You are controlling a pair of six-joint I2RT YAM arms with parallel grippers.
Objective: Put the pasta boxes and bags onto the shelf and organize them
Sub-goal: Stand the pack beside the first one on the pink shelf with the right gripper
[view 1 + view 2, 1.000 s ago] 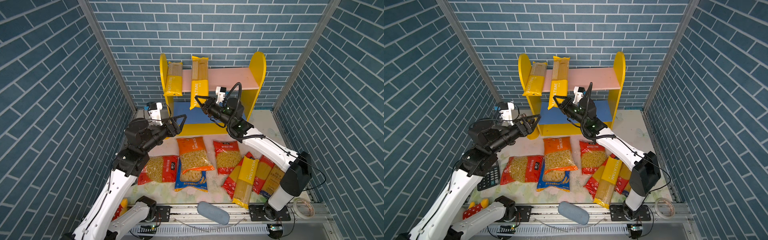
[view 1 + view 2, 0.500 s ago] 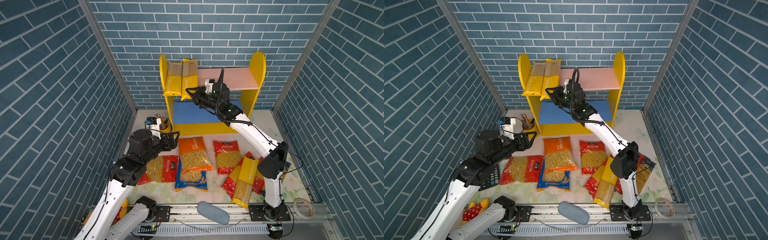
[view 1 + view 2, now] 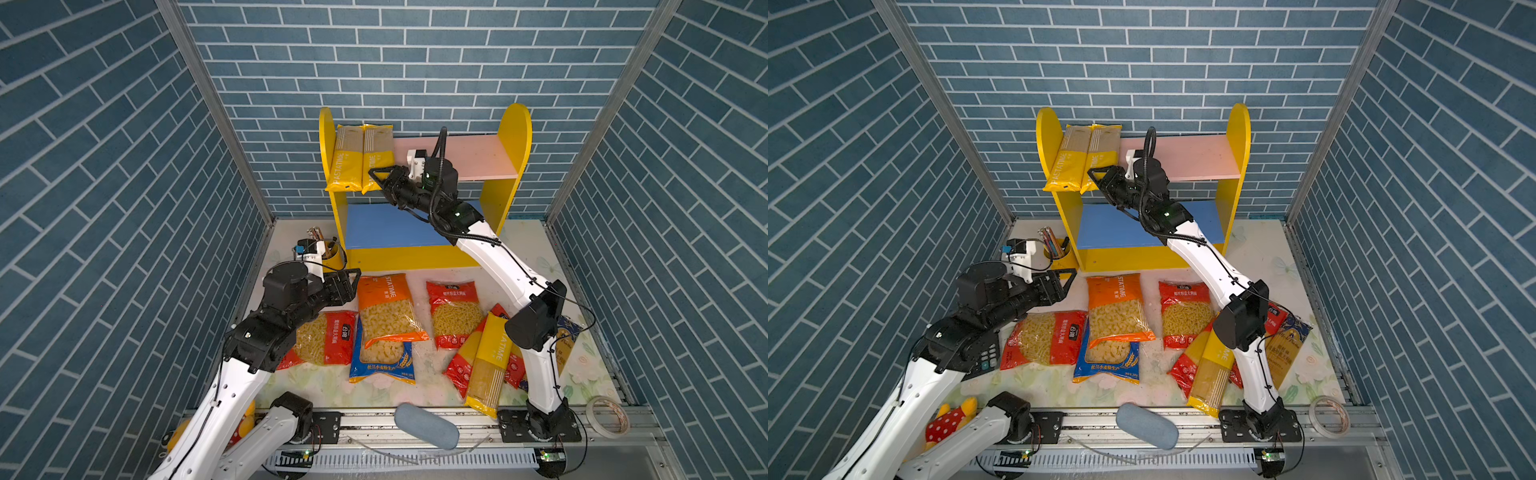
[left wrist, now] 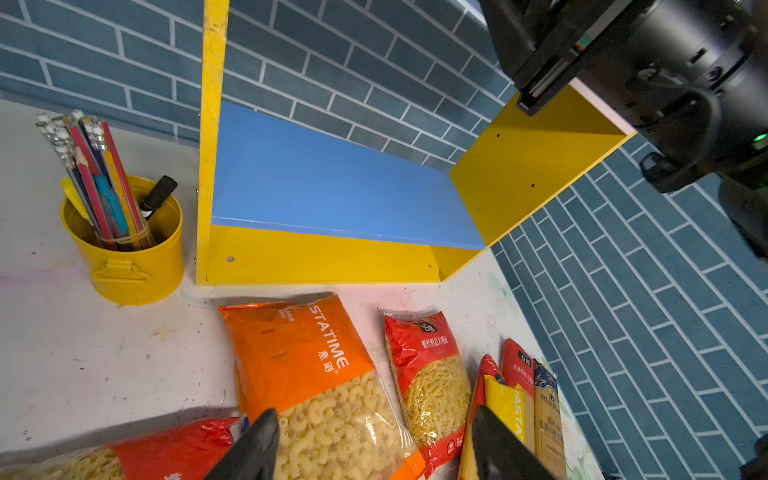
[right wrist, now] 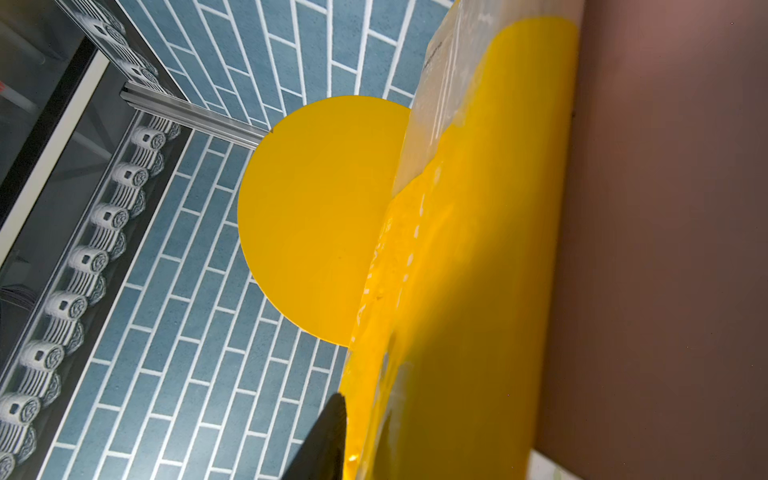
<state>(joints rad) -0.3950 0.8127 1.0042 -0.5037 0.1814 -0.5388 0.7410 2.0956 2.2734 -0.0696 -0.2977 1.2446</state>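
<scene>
**Settling the second spaghetti pack on the top board**

The second pack (image 3: 377,156) lies on the pink board (image 3: 478,156) of the shelf (image 3: 515,137). Its long side is against the first pack (image 3: 344,160), which sits by the side panel nearer my left arm. Both yellow ends stick out past the board's front edge.

My right fingers (image 5: 328,440) are at that jutting end of the second pack. The wrist view shows one tip against the yellow film and hides the other, so I cannot tell whether they clamp it or have let go. My left fingers (image 4: 257,449) stand apart and empty, high over the bags on the table (image 4: 104,365).

I judge this to be the close of placing pack two. The next move calls for freeing my right fingers and backing straight out, without dragging the overhanging pack off the board. My left fingers could then close on the orange bag. The blue board (image 4: 332,183) is bare, and the other bags and the heap of long packs (image 3: 488,361) lie on the table.

A second ago the second pack hung in my right fingers nearer the board's middle, apart from the first. It has since slid over beside it. My left arm, then up by the shelf's foot, has come down toward the bags.
</scene>
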